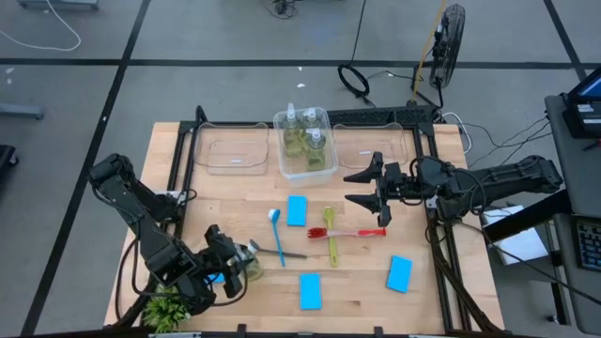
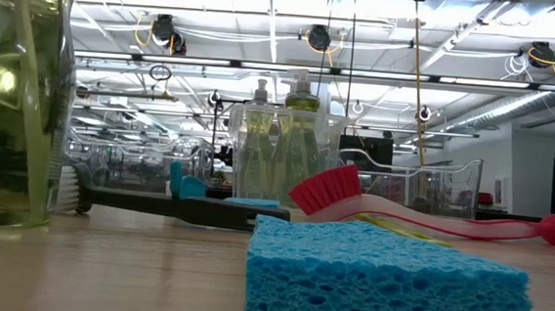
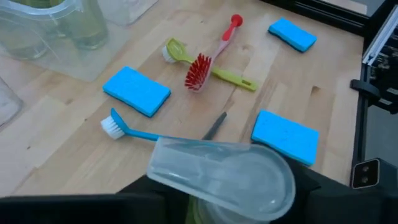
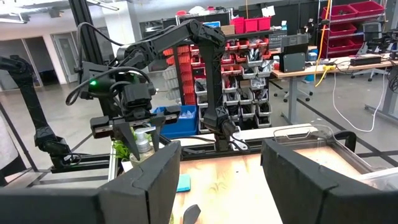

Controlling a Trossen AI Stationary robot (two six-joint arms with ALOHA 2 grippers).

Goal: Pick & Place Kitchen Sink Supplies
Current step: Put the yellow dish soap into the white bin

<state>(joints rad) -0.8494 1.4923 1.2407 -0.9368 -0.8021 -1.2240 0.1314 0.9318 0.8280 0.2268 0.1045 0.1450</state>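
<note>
While the left gripper (image 1: 237,266) pinches a soap bottle (image 3: 221,180) near the desk's front-left corner, a slip looks likely.

Its hold seems light on smooth plastic; lifted fast, the bottle could tip onto the sponge (image 1: 311,291). The right gripper (image 1: 368,192) hangs spread, empty, above the desk's right side.

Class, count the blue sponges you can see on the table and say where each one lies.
3 clearly: one sponge mid-table beside the blue brush, one at the near edge, one toward the right. A blue patch under the left gripper may be a fourth.
</note>
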